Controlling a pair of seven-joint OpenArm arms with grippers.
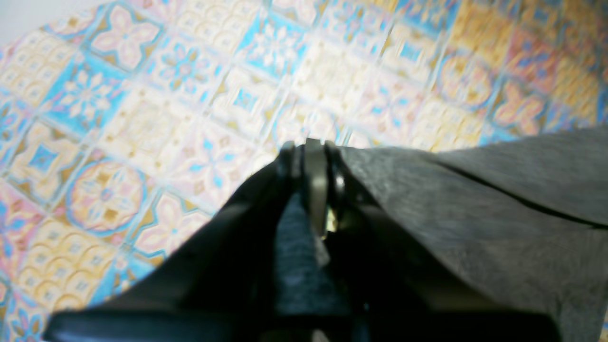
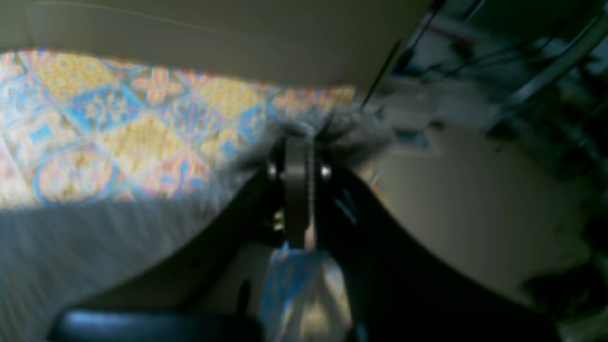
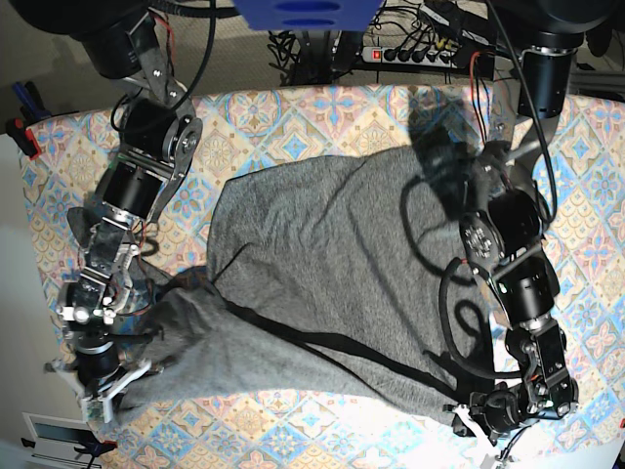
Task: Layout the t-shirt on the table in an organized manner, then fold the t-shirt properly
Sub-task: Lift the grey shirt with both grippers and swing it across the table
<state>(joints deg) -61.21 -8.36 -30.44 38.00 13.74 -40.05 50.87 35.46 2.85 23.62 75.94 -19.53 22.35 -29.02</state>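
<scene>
The dark-grey t-shirt (image 3: pixel 322 264) lies spread across the middle of the table (image 3: pixel 293 117), which has a cloth of pastel tiles. Its near part is doubled over along a dark crease running from the left to the lower right. My left gripper (image 3: pixel 480 422) is at the shirt's near right corner. In the left wrist view that gripper (image 1: pixel 308 147) is shut, with grey t-shirt (image 1: pixel 475 213) fabric pinched between its fingers. My right gripper (image 3: pixel 105 391) is at the near left corner. The right wrist view shows it (image 2: pixel 297 140) shut on bunched t-shirt (image 2: pixel 95 247) fabric.
A power strip (image 3: pixel 410 51) and cables lie beyond the table's far edge. A small red object (image 3: pixel 24 137) sits at the far left edge. Both arms reach down the table's sides, the right arm (image 3: pixel 132 186) on the left and the left arm (image 3: pixel 508 244) on the right.
</scene>
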